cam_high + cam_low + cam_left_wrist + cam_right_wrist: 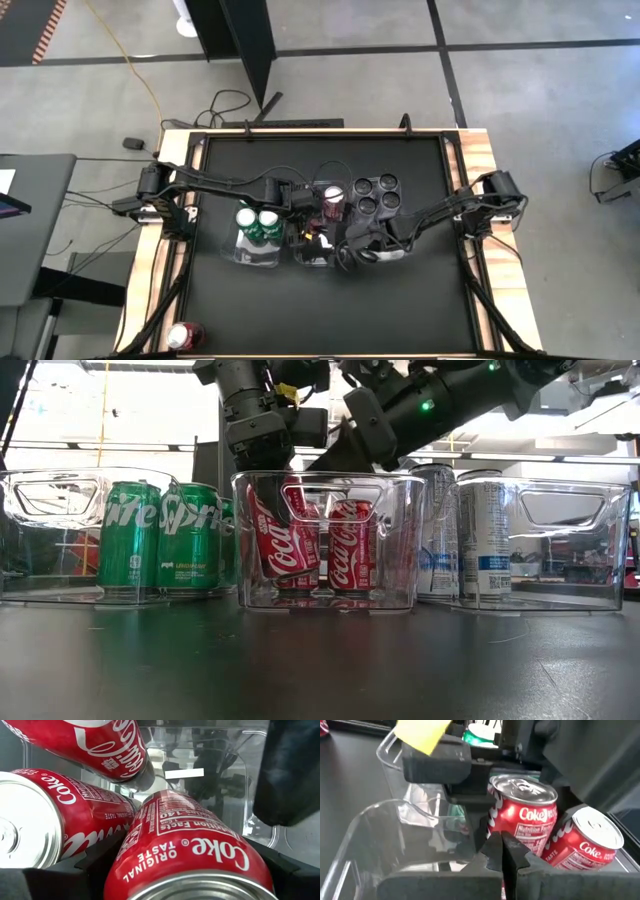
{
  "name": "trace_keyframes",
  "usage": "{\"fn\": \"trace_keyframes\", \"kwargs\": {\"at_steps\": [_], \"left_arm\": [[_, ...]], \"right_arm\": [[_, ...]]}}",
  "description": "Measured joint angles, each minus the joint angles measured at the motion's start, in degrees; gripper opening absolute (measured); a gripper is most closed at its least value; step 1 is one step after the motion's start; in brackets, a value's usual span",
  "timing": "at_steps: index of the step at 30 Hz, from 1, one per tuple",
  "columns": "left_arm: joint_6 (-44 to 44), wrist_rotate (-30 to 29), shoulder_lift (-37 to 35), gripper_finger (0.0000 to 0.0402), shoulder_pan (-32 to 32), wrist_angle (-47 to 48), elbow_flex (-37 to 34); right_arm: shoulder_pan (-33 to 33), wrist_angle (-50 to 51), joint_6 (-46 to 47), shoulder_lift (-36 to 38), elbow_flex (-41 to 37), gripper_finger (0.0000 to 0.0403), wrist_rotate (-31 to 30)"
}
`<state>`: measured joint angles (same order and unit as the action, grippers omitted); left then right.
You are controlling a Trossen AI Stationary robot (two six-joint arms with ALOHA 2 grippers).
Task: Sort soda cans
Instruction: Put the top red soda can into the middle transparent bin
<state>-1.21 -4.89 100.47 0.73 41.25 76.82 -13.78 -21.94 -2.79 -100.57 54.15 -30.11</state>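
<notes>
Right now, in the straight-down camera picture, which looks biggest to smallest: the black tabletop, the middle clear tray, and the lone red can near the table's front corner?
1. Black tabletop, by far the largest.
2. Middle clear tray, partly hidden under the left gripper.
3. Lone red can, smallest.

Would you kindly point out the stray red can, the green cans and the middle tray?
Stray red can [185, 335], high view, its silver top.
Green cans [128, 532], low view, one can's label.
Middle tray [405, 540], low view, its clear front wall.

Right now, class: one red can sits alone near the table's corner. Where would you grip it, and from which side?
Grip the red can across its round side wall, coming down from above. Its silver top faces up, so it seems upright, with nothing close beside it.
</notes>
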Motion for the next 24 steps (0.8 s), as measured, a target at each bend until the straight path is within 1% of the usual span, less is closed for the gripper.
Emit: {"fn": "trace_keyframes", "kwargs": {"at_steps": [6, 14, 24], "left_arm": [[-0.22, 0.72, 0.00, 0.0320, 0.00, -0.09, 0.00], [-1.44, 1.05, -0.01, 0.0341, 0.00, 0.00, 0.00], [-1.46, 0.85, -0.09, 0.0343, 0.02, -0.02, 0.00]], "right_arm": [[0.00, 1.15, 0.88, -0.02, 0.00, 0.0010, 0.02], [0.73, 1.75, 1.36, -0.02, 0.00, 0.0010, 0.01], [1.62, 2.65, 1.43, 0.00, 0.00, 0.0010, -0.10]]}}
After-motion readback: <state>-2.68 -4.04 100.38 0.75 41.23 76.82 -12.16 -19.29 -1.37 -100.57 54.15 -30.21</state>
